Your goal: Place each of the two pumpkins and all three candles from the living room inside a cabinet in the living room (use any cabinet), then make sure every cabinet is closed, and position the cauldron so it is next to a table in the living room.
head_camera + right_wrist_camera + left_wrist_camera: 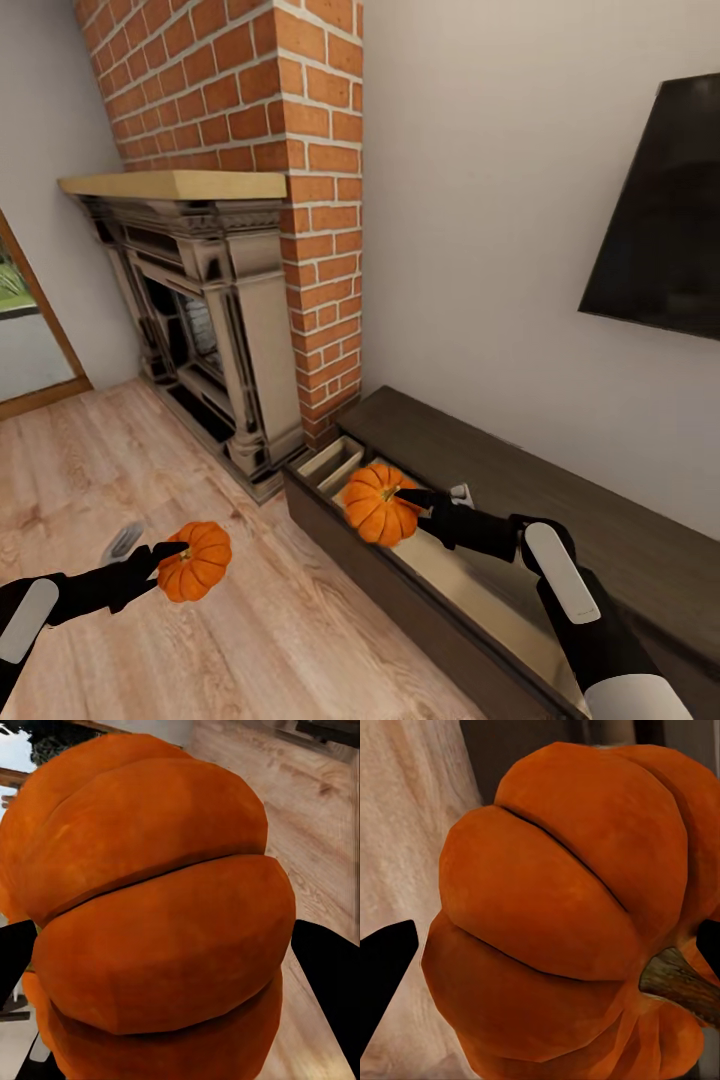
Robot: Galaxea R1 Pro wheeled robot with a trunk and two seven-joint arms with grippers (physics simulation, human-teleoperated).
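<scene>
Ribbed orange pumpkin (157, 915) in right pincer (412, 500) above wood-grain cabinet (600, 540).

we see the television (665, 215) above the cabinet (560, 500) cut by the frame edge; the cabinet's near end runs out of frame; a small grey object (122, 541) left of the cabinet is unidentifiable.

2 bright-orange ribbed pumpkins (195, 560) (379, 503), dk-brown wood-grain cabinet (560, 510), red brick chimney (290, 150) w/ pale mortar, light wood-plank floor (250, 620), black grippers (178, 549) (405, 494)
</scene>
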